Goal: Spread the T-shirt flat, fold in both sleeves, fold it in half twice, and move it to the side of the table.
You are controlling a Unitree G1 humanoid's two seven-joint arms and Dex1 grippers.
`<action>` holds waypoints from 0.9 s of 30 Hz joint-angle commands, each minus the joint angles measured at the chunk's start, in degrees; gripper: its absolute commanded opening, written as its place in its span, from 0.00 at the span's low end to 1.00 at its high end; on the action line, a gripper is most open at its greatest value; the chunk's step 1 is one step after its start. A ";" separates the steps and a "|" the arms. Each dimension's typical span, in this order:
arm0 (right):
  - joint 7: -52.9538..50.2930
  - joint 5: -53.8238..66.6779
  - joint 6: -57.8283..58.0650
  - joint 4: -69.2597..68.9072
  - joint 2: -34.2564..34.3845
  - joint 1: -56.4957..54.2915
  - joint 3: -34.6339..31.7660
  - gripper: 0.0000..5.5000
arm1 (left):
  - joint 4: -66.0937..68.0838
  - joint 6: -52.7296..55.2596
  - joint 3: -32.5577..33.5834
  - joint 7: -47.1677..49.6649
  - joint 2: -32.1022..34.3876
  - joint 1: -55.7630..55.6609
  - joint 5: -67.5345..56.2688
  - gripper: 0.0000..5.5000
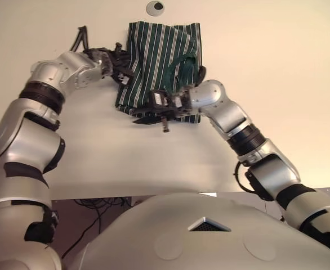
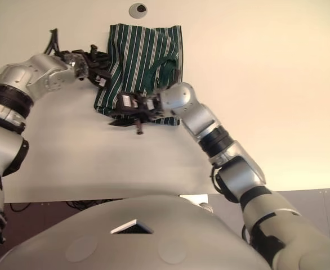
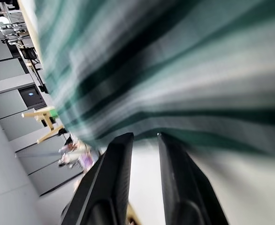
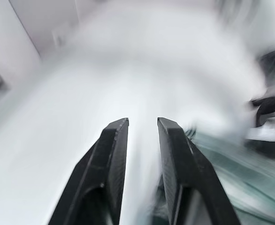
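The dark green, white-striped cotton T-shirt (image 1: 156, 53) is seen lying as a rumpled, roughly rectangular bundle at the far middle of the white counter (image 1: 277, 84). The left gripper (image 3: 144, 138) is placed at its left edge and the right gripper (image 4: 142, 124) at its near edge. Both are parted narrowly, with nothing clamped. A halving fold is judged to be in hand. Next, an edge should be pinched and carried across evenly.

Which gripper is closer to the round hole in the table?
Left. The left gripper is at the T-shirt, on its left edge, nearer the round hole; the right gripper is at its near edge, farther away.
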 commanded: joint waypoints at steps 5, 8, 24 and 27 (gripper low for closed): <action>-2.07 2.61 0.14 -0.27 -15.52 3.90 -16.86 0.20 | 0.79 -16.03 14.43 -8.36 7.43 12.28 -23.21 0.17; 2.28 1.74 -6.69 0.28 -22.49 7.93 -19.16 0.26 | -3.18 -20.00 19.09 -21.93 10.63 20.79 -37.82 0.25; -9.05 -20.14 -41.90 9.54 -19.68 13.04 -6.22 0.48 | -17.88 -23.79 21.07 -24.44 7.10 31.38 -30.43 0.43; -10.66 -21.91 -43.99 11.57 -18.66 11.63 -4.38 0.45 | -17.07 -23.51 20.66 -24.99 6.57 30.70 -29.45 0.35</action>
